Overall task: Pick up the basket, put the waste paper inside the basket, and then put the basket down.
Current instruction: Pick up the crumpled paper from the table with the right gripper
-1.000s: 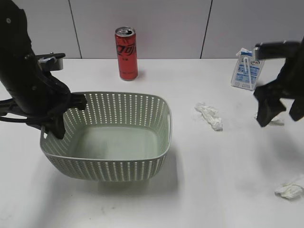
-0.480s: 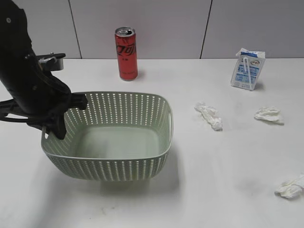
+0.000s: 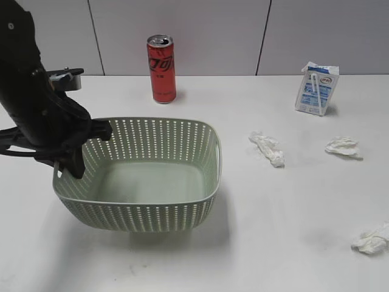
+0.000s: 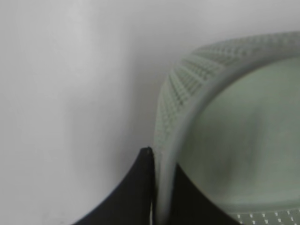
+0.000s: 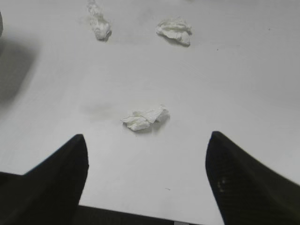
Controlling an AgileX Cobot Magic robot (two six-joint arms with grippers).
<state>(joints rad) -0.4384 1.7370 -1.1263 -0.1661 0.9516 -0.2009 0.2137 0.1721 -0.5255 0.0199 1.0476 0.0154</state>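
Note:
The pale green perforated basket (image 3: 152, 176) hangs tilted just above the table at the left, with a shadow under it. My left gripper (image 3: 68, 169) is shut on its left rim; the left wrist view shows the jaws (image 4: 161, 164) pinching the basket wall (image 4: 187, 98). Three white waste paper wads lie on the table to the right: one in the middle (image 3: 267, 149), one further right (image 3: 343, 146), one at the front right (image 3: 371, 242). My right gripper (image 5: 147, 159) is open and empty above the table, just short of the nearest wad (image 5: 145, 117); the other two wads (image 5: 98, 23) (image 5: 174, 30) lie beyond.
A red drink can (image 3: 161, 68) stands at the back behind the basket. A blue-and-white drink carton (image 3: 318, 89) stands at the back right. The right arm is out of the exterior view. The table's front edge shows under the right gripper.
The right arm, at the far right one second ago, has left the exterior view and uncovered the right wad. The left gripper and basket have barely moved.

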